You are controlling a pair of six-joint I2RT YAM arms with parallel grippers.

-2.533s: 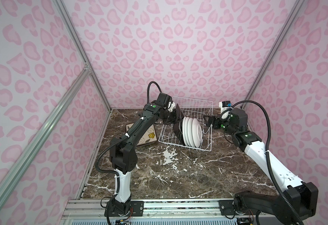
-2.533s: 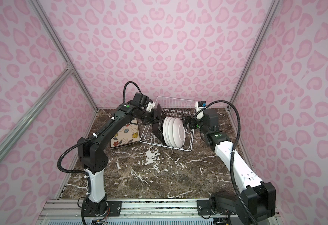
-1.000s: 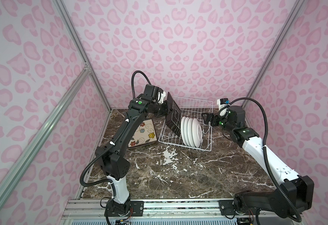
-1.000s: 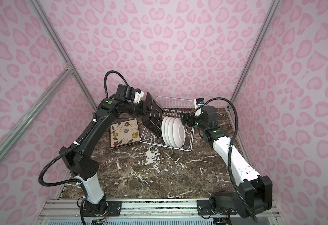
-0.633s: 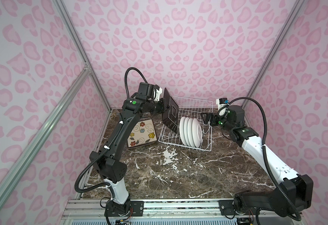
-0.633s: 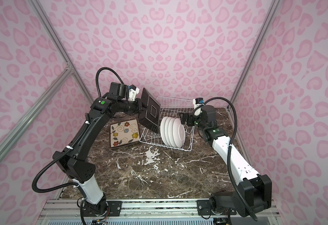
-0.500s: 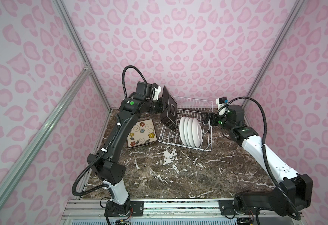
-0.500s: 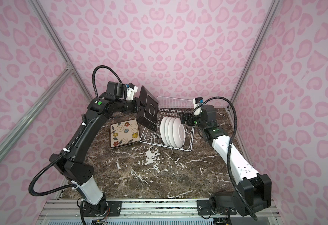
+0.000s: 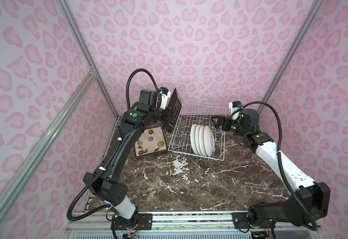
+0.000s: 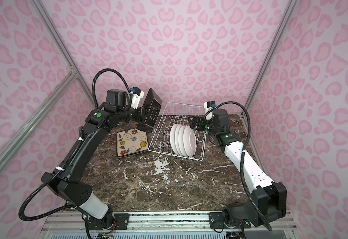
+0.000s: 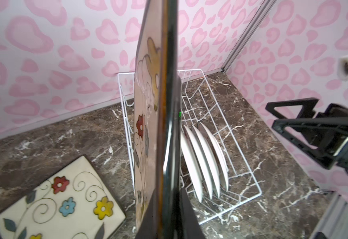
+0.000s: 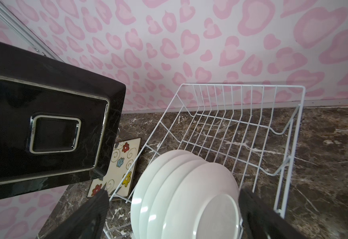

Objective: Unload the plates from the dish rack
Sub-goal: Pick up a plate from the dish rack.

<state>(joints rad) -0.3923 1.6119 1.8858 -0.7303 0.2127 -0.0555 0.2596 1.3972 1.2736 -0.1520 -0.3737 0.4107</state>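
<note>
Held plate [image 10: 152, 110]: dark back in top views, floral face left-wrist

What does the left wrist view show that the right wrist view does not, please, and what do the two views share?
Only the left wrist view shows the cream flowered face of the held square plate, seen nearly edge-on, and the right gripper side-on, jaws open. Only the right wrist view shows that plate's dark back with its raised foot ring. Both show the dish rack, the four round white plates standing in it, and the flowered plate lying on the marble table.
</note>
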